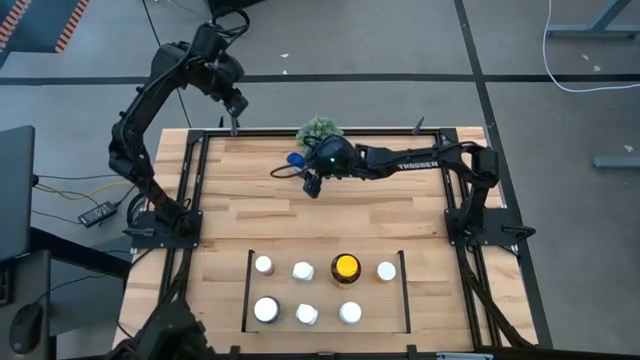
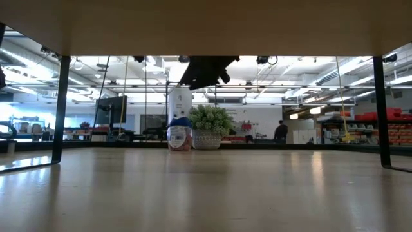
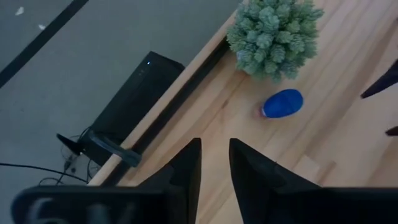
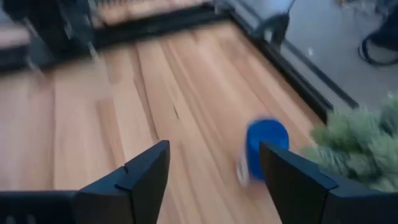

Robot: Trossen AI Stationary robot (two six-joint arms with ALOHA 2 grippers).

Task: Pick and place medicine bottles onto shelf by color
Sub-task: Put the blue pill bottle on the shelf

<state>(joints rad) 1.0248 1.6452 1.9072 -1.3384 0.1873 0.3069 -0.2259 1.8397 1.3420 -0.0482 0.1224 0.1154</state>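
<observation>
A blue-capped medicine bottle (image 1: 296, 158) (image 3: 283, 104) (image 4: 266, 148) stands upright on its base on the wood near the table's far edge, beside the green plant. My right gripper (image 1: 313, 187) (image 4: 214, 180) hovers open just short of it, touching nothing; the bottle is ahead of its fingers, nearer one finger. My left gripper (image 1: 236, 108) (image 3: 215, 163) hangs high over the table's far left corner, with a narrow gap between its fingers and nothing in it. The shelf (image 1: 247, 290) at the near edge holds several white-capped bottles and an amber one with a yellow cap (image 1: 346, 267).
The green spiky plant ball (image 1: 320, 130) (image 3: 273, 31) sits right behind the blue bottle at the far edge. A black frame (image 1: 195, 180) runs round the table. Bare wood (image 1: 330, 225) lies between the bottle and the shelf. A person (image 2: 280, 131) stands in the room behind.
</observation>
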